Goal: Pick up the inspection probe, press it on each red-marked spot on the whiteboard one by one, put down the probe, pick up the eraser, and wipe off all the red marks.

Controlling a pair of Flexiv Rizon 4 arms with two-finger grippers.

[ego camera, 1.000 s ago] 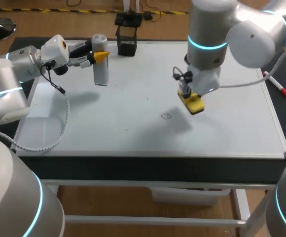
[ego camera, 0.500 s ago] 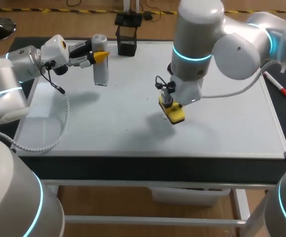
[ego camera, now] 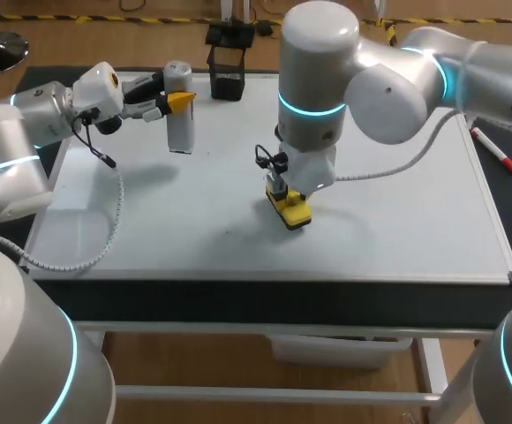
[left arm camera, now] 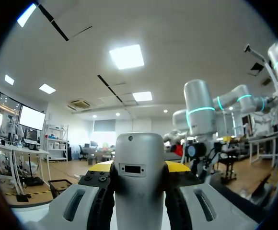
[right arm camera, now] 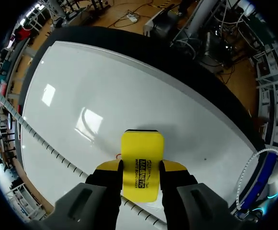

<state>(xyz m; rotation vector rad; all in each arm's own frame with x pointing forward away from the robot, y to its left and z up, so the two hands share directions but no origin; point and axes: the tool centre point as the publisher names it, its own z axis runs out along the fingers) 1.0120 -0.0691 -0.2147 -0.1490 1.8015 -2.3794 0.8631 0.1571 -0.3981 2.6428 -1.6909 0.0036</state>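
Right end effector (ego camera: 282, 201), head view: pinching the yellow eraser (ego camera: 293, 215) from two sides and holding it just above the whiteboard (ego camera: 397, 221), just below the frame's centre. My right arm enters from the right and reaches past the middle. One second ago the eraser stood right of centre. It has since travelled leftward in one move, to above the place where a faint ring mark lay. The eraser now covers that place, so the mark cannot be seen.

Left end effector (ego camera: 178, 99), upper left of the frame: clamped on the probe (ego camera: 179, 128), which stands upright over the board's far left corner. I cannot tell whether its foot touches the board. Position is unchanged across all three frames. Finding: wiping is about to begin while the probe has not been put down. A black holder (ego camera: 228, 75) stands at the board's far edge, and a red marker (ego camera: 496, 152) lies off the board at the right.

Left wrist view: the probe (left arm camera: 140, 158) fills the gap between my fingers, gripped on both sides, with the yellow tips showing either side of it.

Right wrist view: the eraser (right arm camera: 142, 153) sits between my fingers, a little above the board. A small reddish trace shows at its edge beside one finger; it is too small to judge. Judgement: the wipe is about to begin.
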